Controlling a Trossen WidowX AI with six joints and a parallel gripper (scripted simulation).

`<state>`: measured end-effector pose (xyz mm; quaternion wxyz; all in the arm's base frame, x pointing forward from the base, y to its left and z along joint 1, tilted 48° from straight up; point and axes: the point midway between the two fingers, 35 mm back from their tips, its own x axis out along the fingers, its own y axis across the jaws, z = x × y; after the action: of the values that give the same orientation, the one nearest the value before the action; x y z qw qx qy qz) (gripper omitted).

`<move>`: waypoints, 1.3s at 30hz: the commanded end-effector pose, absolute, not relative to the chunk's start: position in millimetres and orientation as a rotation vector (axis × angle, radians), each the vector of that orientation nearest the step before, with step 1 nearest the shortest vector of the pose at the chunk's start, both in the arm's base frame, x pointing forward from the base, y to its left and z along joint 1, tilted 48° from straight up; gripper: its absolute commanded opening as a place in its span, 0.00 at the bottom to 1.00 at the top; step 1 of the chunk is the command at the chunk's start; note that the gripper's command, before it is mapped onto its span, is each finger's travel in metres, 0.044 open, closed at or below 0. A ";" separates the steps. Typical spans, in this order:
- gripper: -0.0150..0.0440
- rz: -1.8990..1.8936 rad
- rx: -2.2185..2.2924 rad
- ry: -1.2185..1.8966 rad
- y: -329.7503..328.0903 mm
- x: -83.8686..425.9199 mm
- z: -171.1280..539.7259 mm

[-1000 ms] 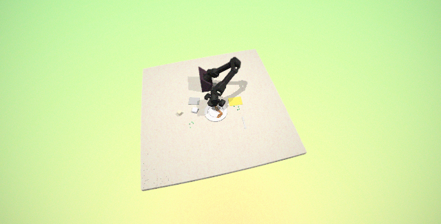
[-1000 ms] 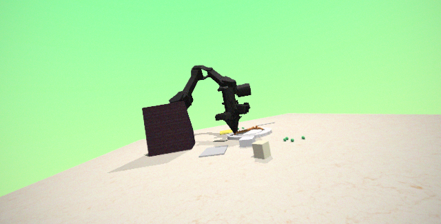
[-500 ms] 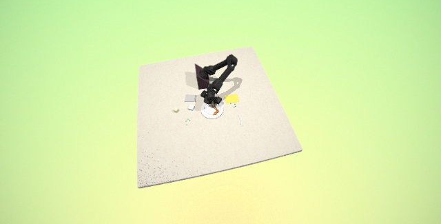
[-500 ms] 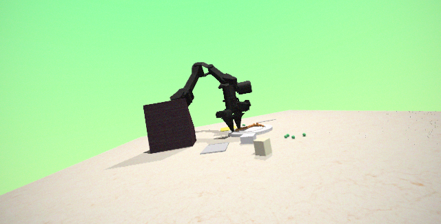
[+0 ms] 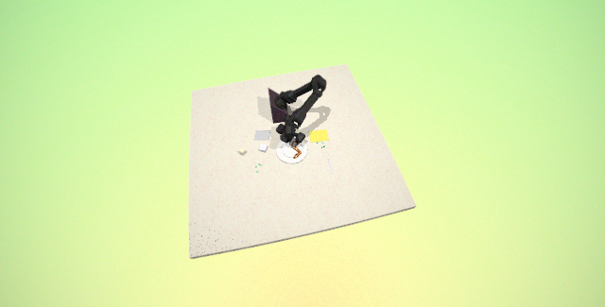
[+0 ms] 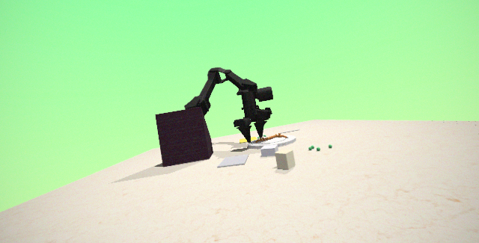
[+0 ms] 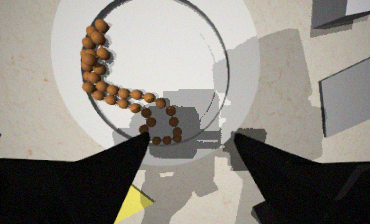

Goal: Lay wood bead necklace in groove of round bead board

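orange-brown beads (image 5: 297,151) (image 6: 270,137) (image 7: 123,93) (some shaded darker), white board (image 5: 285,158) (image 6: 292,139) (image 7: 161,40)

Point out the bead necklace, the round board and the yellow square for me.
Bead necklace (image 7: 124,103): wrist view, a middle bead.
Round board (image 7: 156,45): wrist view, bare centre.
Yellow square (image 5: 319,136): top view, middle.

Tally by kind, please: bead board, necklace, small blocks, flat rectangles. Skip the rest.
Round bead board: 1
Wood bead necklace: 1
Small blocks: 2 (beige block, white block)
Flat rectangles: 2 (gray rectangle, yellow rectangle)
Total: 6
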<state>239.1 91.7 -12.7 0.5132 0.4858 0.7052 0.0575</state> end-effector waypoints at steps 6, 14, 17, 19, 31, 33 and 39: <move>1.00 0.139 1.162 1.695 91.0 239.1 -12.5; 1.00 0.139 1.162 1.695 91.0 239.1 -12.5; 1.00 0.139 1.162 1.695 91.0 239.1 -12.5; 1.00 0.139 1.162 1.695 91.0 239.1 -12.5; 0.69 0.526 0.789 1.541 84.7 254.8 -5.2; 0.60 0.656 0.649 1.470 82.3 260.4 -2.4; 0.46 1.005 0.224 1.213 74.5 276.6 6.6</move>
<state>255.7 85.2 -4.0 0.6324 0.3113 0.6578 0.2655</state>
